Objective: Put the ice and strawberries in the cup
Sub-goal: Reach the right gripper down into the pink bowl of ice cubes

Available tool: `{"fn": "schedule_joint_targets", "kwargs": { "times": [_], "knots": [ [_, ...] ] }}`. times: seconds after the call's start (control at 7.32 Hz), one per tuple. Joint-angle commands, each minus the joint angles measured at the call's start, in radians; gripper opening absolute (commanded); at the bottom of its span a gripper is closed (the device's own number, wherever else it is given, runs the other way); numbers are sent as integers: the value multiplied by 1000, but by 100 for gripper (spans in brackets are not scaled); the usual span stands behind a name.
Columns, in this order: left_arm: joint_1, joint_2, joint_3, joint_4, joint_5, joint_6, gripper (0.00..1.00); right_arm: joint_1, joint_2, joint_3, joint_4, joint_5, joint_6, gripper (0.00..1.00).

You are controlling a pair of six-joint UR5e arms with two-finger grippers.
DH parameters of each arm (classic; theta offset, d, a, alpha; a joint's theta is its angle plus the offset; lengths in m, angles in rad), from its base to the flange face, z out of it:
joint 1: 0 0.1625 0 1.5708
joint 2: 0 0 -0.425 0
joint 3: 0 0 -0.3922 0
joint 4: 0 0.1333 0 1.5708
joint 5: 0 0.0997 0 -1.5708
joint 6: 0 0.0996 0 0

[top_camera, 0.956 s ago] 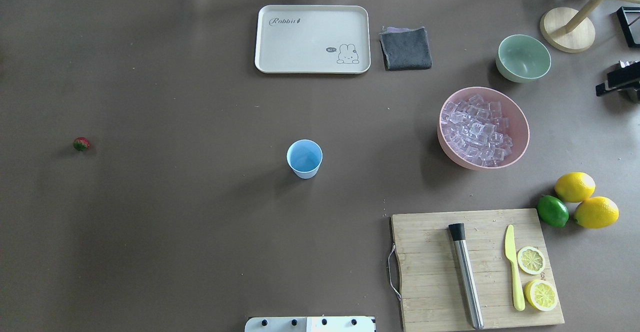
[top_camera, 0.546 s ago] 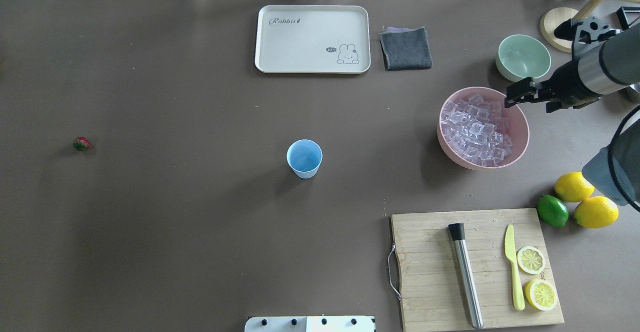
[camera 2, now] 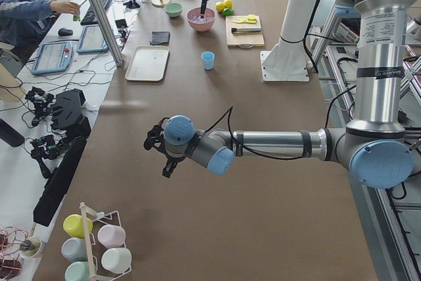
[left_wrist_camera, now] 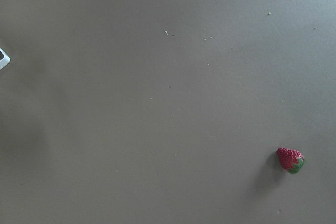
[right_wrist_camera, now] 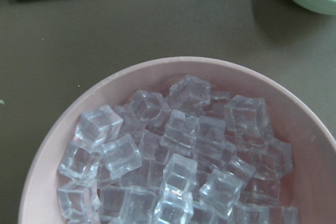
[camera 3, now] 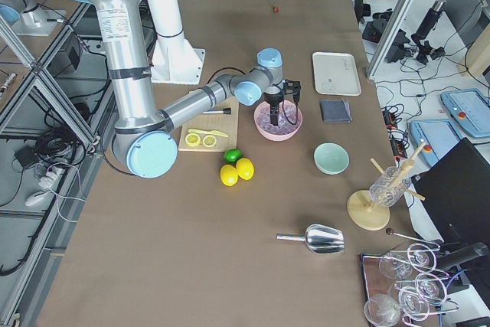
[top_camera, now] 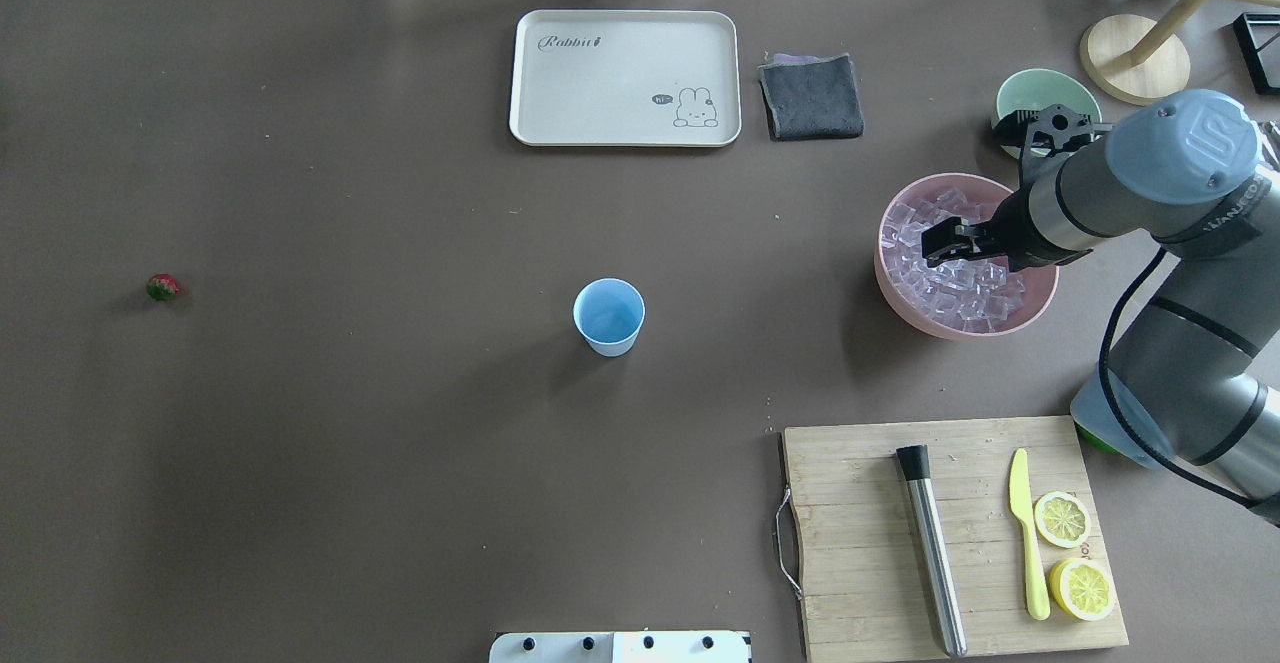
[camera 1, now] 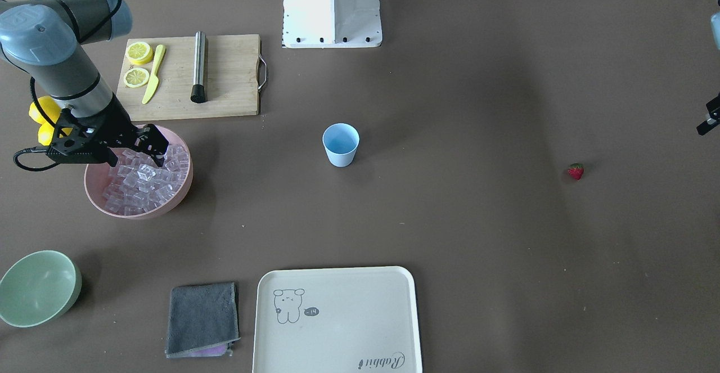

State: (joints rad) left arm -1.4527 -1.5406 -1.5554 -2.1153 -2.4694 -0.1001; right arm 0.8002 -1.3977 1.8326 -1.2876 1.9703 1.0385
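The right gripper (top_camera: 942, 243) is hanging just over the pink bowl (top_camera: 1040, 303), near the right end of the table. Its two fingers are standing apart and are holding nothing. The ice (right_wrist_camera: 178, 129) is lying right under it, piled inside the bowl, so the next move is looking like a short dip straight down. There are too many cubes to count.

One cup (top_camera: 609, 316) is standing upright in the middle of the table, with nothing showing inside. It is well apart from the bowl, toward the robot's left.

One strawberry (left_wrist_camera: 290, 160) is lying on its side near the left end of the table, well apart from the cup. In the left wrist view its green top is pointing to the lower right. The left gripper (camera 2: 158, 149) is waiting at that end, so the left arm is nearer the berry and the right arm nearer the ice. I cannot tell if the left gripper is spread or squeezed.
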Motion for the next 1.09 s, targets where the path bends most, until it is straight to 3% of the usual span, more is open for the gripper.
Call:
{"fn": "schedule_joint_targets", "kwargs": {
  "times": [0.0, 0.27, 0.41, 0.96],
  "knots": [
    [0, 2, 1, -3, 1, 0, 98, -18, 2, -12, 1, -11, -14, 88],
    [0, 2, 1, -3, 1, 2, 98, -18, 2, -16, 2, -14, -17, 73],
    [2, 2, 1, -3, 1, 2, 98, -13, 6, -16, 2, -14, -26, 71],
    [2, 2, 3, -3, 1, 2, 98, 8, 45, -51, -1, -13, -54, 70]
  ]
}}
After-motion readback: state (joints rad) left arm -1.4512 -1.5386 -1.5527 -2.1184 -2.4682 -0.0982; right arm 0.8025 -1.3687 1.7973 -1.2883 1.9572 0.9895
